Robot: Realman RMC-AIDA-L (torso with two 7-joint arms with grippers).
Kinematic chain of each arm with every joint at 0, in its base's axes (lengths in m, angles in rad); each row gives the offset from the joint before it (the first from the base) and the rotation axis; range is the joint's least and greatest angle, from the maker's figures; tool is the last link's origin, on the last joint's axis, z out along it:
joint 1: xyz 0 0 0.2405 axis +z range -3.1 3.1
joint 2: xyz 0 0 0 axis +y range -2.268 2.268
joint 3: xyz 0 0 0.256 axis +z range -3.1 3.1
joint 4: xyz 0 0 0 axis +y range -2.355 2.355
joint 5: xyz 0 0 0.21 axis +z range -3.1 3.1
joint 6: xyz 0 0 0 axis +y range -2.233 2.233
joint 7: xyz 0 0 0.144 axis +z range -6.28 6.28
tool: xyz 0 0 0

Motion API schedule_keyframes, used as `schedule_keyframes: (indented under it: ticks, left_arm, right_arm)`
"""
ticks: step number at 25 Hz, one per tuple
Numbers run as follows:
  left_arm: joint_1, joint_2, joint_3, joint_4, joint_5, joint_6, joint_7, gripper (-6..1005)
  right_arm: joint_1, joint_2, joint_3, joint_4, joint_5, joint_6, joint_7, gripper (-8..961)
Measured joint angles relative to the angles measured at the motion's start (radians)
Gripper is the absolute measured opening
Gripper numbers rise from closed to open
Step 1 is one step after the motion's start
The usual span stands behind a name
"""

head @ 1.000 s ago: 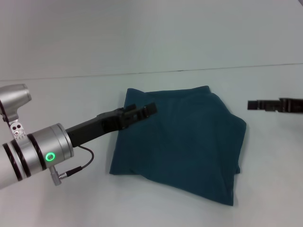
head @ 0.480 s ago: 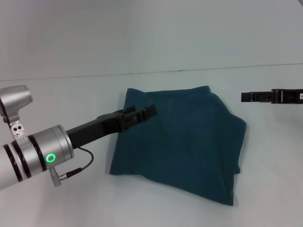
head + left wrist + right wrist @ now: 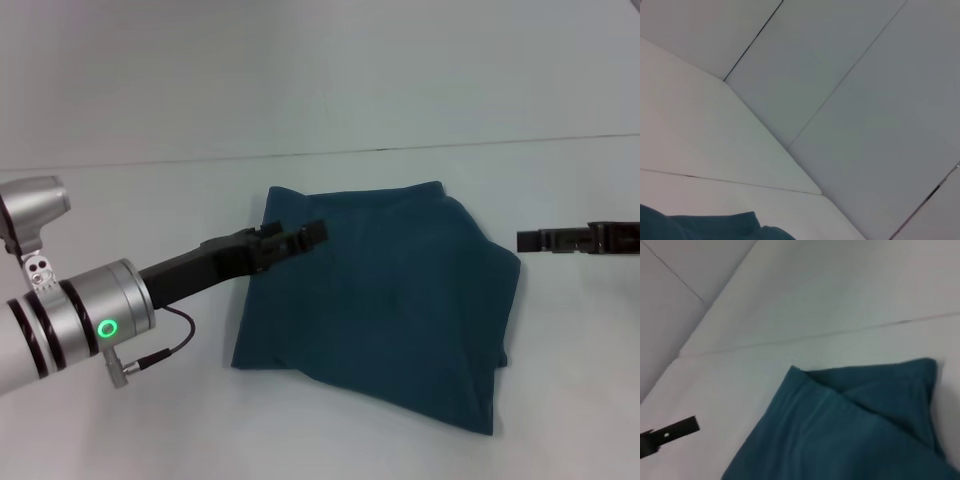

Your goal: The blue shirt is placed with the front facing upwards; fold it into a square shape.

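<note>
The blue shirt (image 3: 390, 300) lies folded into a rough square on the white table (image 3: 120, 200), plain teal side up, with no lettering showing. My left gripper (image 3: 300, 238) hovers over the shirt's upper left part and holds no cloth. Level with the shirt's upper right corner, my right gripper (image 3: 535, 240) reaches in from the right edge and stays a little apart from the cloth. The right wrist view shows the shirt (image 3: 850, 430) with a folded flap, and the left gripper (image 3: 675, 431) beside it. A corner of the shirt (image 3: 705, 227) shows in the left wrist view.
The table's far edge (image 3: 400, 149) meets a pale wall behind the shirt. White tabletop surrounds the shirt on all sides. A thin cable (image 3: 160, 355) hangs under my left wrist.
The right gripper rose and reached inward half a second ago, then dropped lower and drew slightly back to the right. The left arm shifted only slightly. The shirt has not moved.
</note>
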Motion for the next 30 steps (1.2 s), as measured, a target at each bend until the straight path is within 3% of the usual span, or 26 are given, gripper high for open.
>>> schedule_keyframes:
  ticks: [7, 11, 18, 30]
  left_arm:
    - [0.0, 0.002, -0.002, 0.011, 0.001, -0.007, 0.0, 932]
    - [-0.001, 0.002, 0.003, 0.011, 0.002, -0.021, 0.0, 932]
    - [-0.003, 0.001, 0.006, 0.011, 0.002, -0.022, 0.001, 931]
    - [-0.001, 0.002, 0.002, 0.01, 0.002, -0.025, -0.005, 931]
  right_arm:
    - [-0.034, -0.001, 0.045, 0.006, 0.004, -0.015, 0.003, 899]
    - [-0.038, 0.011, 0.054, 0.008, 0.004, 0.03, -0.012, 898]
    - [0.016, 0.029, 0.038, 0.012, -0.002, 0.149, -0.042, 896]
    - [0.083, 0.032, -0.031, 0.021, -0.004, 0.21, -0.041, 895]
